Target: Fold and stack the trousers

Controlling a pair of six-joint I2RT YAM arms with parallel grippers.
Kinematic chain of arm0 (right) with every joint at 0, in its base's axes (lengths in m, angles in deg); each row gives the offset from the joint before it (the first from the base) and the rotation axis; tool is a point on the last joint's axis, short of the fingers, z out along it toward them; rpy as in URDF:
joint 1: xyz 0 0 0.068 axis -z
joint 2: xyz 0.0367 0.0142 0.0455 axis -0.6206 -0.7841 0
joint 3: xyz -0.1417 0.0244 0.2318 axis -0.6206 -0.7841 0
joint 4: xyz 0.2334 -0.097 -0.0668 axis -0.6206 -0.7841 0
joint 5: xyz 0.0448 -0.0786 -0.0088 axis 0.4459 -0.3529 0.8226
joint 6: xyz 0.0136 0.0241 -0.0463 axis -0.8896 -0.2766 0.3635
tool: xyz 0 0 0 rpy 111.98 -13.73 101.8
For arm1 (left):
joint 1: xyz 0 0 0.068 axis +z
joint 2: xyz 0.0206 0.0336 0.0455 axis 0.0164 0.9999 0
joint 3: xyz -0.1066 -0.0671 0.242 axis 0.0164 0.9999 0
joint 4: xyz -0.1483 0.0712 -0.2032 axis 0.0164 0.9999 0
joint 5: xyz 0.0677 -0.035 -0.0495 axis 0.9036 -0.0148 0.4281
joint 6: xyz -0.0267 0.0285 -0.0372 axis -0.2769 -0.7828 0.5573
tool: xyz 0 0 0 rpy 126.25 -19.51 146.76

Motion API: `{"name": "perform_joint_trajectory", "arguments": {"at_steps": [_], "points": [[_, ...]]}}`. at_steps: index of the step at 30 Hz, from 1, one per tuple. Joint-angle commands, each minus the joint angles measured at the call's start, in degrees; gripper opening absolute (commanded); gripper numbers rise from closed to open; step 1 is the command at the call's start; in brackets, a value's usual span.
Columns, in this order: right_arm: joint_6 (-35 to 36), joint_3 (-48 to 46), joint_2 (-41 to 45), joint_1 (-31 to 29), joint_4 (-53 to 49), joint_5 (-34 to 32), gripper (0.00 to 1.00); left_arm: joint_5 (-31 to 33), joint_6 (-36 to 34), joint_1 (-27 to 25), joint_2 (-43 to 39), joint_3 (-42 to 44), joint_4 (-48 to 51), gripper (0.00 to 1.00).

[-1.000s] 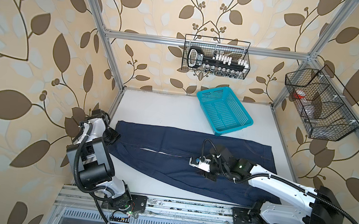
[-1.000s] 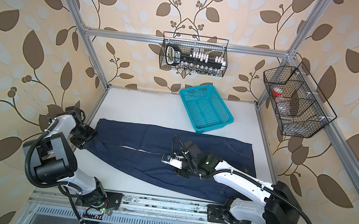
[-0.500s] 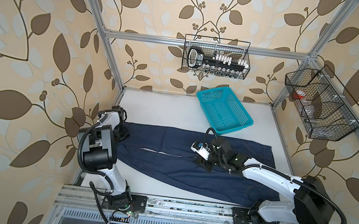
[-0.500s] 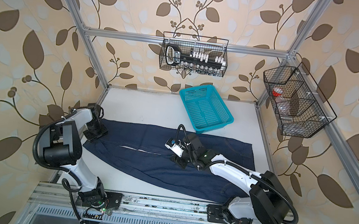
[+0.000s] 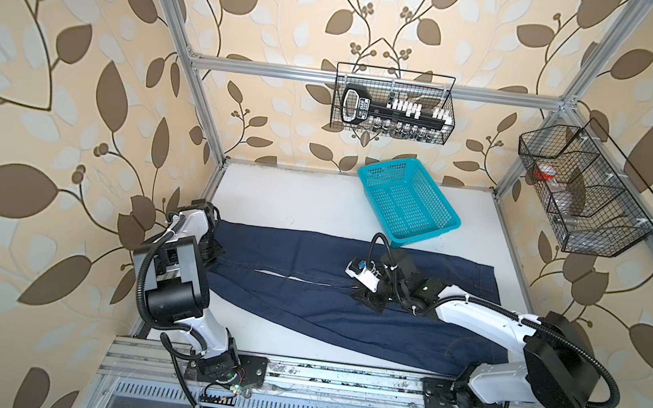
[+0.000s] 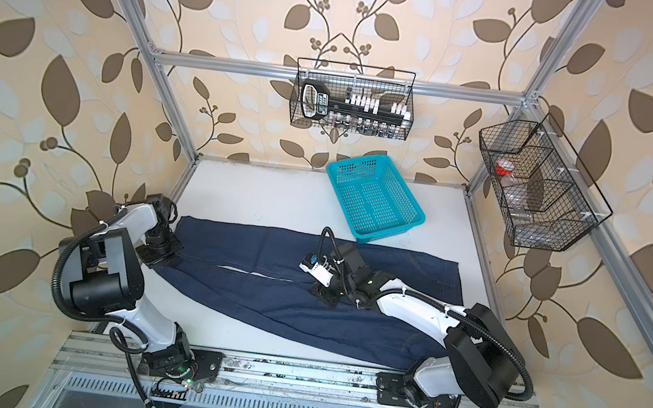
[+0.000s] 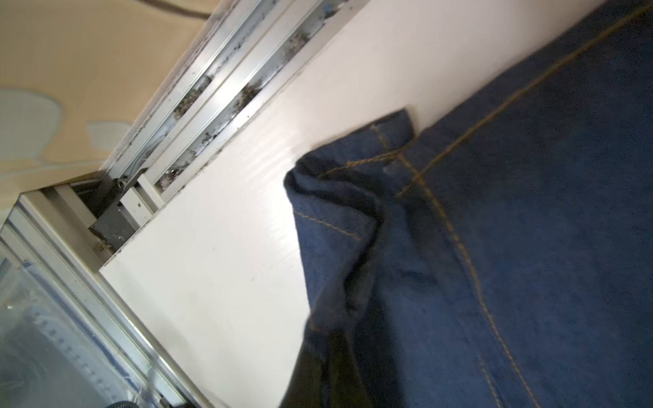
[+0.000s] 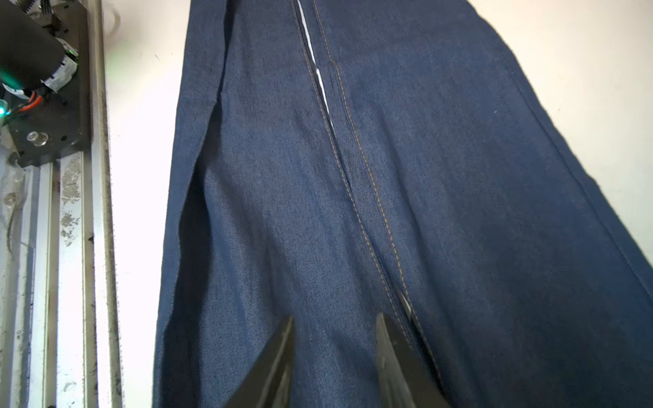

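The dark navy trousers (image 5: 310,261) (image 6: 268,255) lie flat across the white table, legs to the left and waist to the right. My left gripper (image 5: 212,252) (image 6: 162,253) is at the leg ends by the left wall, shut on the hem. In the left wrist view the trousers (image 7: 530,247) bunch up where the left gripper (image 7: 330,371) pinches them. My right gripper (image 5: 368,297) (image 6: 325,295) hovers over the middle of the cloth beside the orange-stitched inner seam. In the right wrist view the right gripper (image 8: 334,321) stands open, its fingers (image 8: 282,353) above flat trousers (image 8: 459,176).
A turquoise perforated basket (image 5: 406,205) (image 6: 373,202) sits empty at the back of the table, just behind the trousers. A wire basket (image 5: 394,108) hangs on the back wall and another wire basket (image 5: 585,192) on the right wall. Metal rails (image 5: 338,378) run along the front edge.
My left gripper has closed on the hem, which now bunches up. The right gripper has shifted over the middle of the cloth.
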Motion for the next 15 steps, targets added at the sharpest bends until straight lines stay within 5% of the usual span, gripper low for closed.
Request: {"name": "perform_joint_trajectory", "arguments": {"at_steps": [1,8,15], "points": [[1.99,0.92,-1.02,0.59,-1.1,0.67,0.39,2.54,-1.11,2.3,-5.77,1.69,3.99,0.04],[5.79,3.41,-2.7,0.57,-5.05,-1.4,0.38,0.37,-1.11,10.31,-10.25,6.07,3.01,0.07],[7.71,4.0,-2.97,1.04,-6.49,-4.41,0.38,-3.31,-1.38,13.92,-3.66,7.16,-0.6,0.13]]}}
